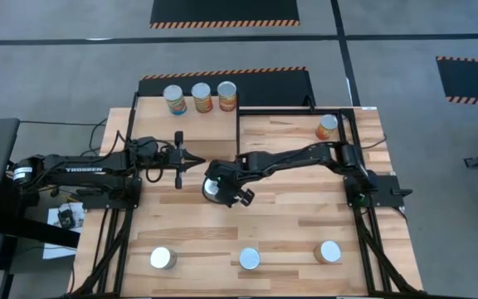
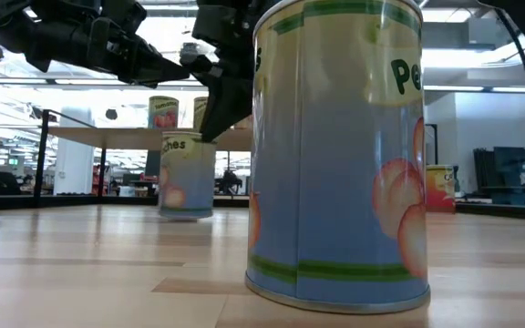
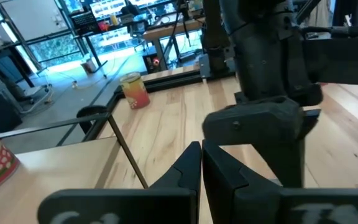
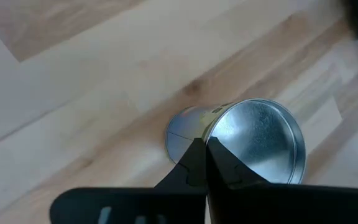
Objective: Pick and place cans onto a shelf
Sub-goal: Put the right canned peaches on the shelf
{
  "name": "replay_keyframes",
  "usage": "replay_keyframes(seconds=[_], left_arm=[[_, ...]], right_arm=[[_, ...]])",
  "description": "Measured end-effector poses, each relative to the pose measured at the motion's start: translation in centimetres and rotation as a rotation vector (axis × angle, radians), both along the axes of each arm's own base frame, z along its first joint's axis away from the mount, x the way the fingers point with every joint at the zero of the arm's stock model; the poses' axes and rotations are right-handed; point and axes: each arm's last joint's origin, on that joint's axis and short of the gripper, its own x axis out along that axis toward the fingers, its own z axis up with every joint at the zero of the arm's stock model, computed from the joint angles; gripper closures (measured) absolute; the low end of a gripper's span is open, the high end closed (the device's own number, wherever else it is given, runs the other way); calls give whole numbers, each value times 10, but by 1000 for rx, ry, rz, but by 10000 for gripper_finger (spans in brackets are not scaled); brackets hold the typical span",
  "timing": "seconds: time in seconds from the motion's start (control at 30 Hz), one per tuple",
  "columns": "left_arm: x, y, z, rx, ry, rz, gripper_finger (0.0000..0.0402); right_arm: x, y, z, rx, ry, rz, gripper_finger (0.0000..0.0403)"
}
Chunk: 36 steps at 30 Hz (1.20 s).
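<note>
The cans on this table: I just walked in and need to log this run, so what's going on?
Three cans already stand on the shelf. The right gripper hovers over a can at mid-table, fingers together, not gripping it. The left gripper waits shut nearby. Three more cans stand along the near edge, and one at the far right.

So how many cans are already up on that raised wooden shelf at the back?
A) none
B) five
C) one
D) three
D: the high view shows three cans standing in a row on the shelf, while the others sit down on the table.
</note>
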Motion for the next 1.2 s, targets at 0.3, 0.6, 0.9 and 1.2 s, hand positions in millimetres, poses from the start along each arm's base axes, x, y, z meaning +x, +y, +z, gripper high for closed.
replay_keyframes(seconds=[0.3, 0.6, 0.9, 1.2], left_arm=[[0, 0, 0, -4, 1, 1, 397], [0, 0, 0, -2, 2, 1, 397], [-1, -2, -3, -19, 30, -72, 397], [3, -13, 1, -31, 104, -130, 398]], right_arm=[[1, 0, 1, 5, -9, -13, 329], [-10, 9, 27, 0, -48, -124, 268], [-74, 1, 62, 112, 22, -369, 391], [-136, -17, 13, 299, -287, -539, 397]])
